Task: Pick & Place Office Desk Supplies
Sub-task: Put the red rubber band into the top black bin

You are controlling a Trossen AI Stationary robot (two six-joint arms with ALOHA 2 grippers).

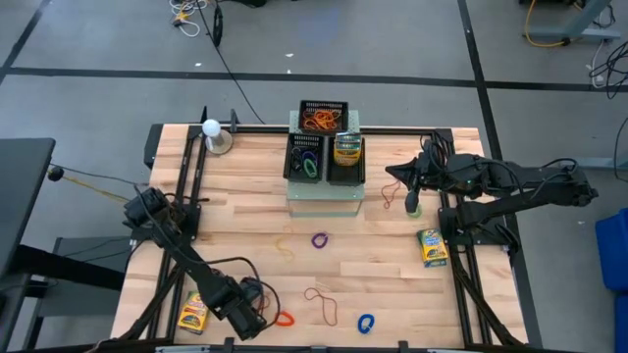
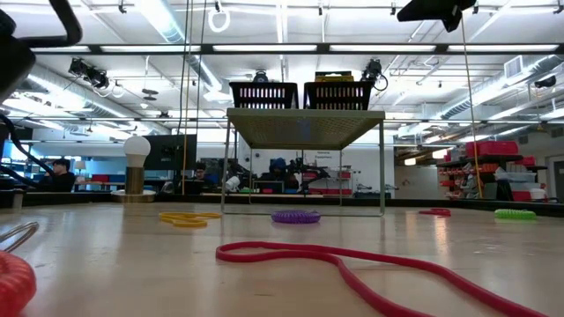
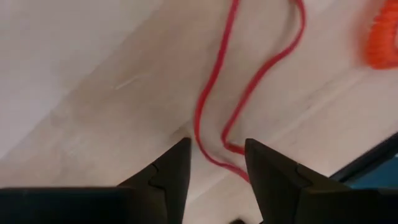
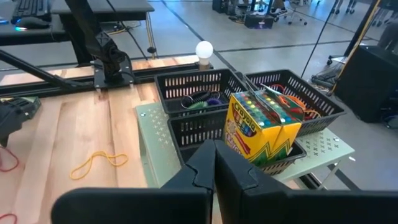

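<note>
My left gripper [image 1: 255, 316] [image 3: 214, 146] is low over the table's near edge and open. Its fingers stand on either side of one end of a thin red rubber band [image 3: 214, 140] lying flat on the wood; I see no touch. An orange coil loop [image 1: 285, 319] [image 3: 380, 37] lies just to its right. My right gripper [image 1: 400, 178] [image 4: 214, 158] is shut and empty, raised right of the trays, near a green loop [image 1: 414, 208]. Crayon boxes lie at the near left [image 1: 193, 312] and at the right [image 1: 432, 247]; another stands in a tray [image 4: 258, 127].
Three black mesh trays [image 1: 322, 120] sit on the pale-green perforated stand [image 1: 324, 196] at the far middle. A purple loop [image 1: 320, 238], a yellow band [image 1: 285, 247], a red band [image 1: 324, 304] and a blue loop [image 1: 365, 324] lie on the wood. A white ball on a stand [image 1: 211, 127] is far left.
</note>
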